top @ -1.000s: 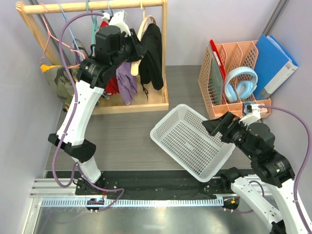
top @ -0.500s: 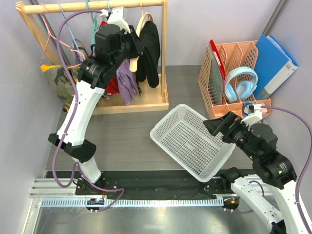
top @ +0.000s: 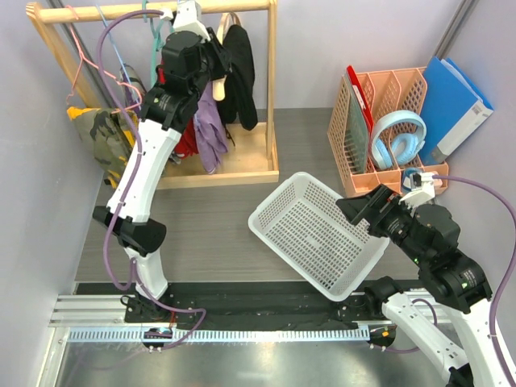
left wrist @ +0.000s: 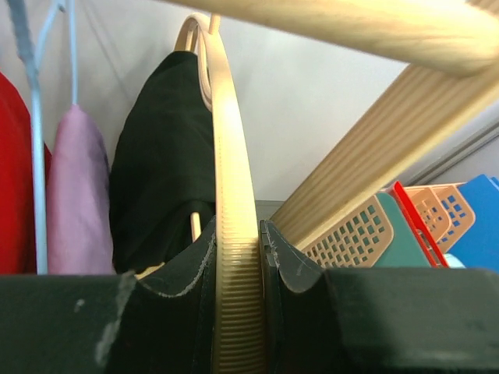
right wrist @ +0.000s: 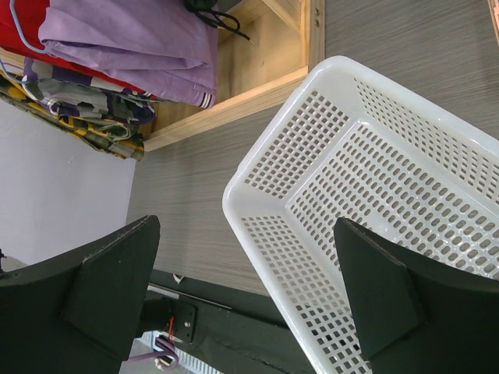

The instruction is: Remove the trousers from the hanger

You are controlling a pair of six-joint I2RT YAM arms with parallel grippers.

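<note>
The pale cream hanger (left wrist: 232, 179) hangs by its hook from the wooden rack rail (top: 121, 10). My left gripper (left wrist: 237, 265) is shut on its ribbed arm, both jaws pressed flat against it. The black trousers (left wrist: 160, 171) are draped over the hanger just left of that arm. From above, the left gripper (top: 216, 64) is raised high at the rail, with the hanger (top: 226, 24) and the trousers (top: 239, 72) to its right. My right gripper (right wrist: 245, 288) stands open and holds nothing, over the back right edge of the white basket (right wrist: 374, 179).
A purple garment (top: 211, 133) and a red garment (top: 184, 141) hang left of the trousers on thin wire hangers. The white basket (top: 318, 234) lies mid-table. An orange organiser (top: 379, 105) with blue headphones (top: 397, 137) and a blue folder (top: 451, 101) stands at back right.
My left gripper has moved back toward the rail, swinging the hanger and trousers with it. The right arm has not moved.
</note>
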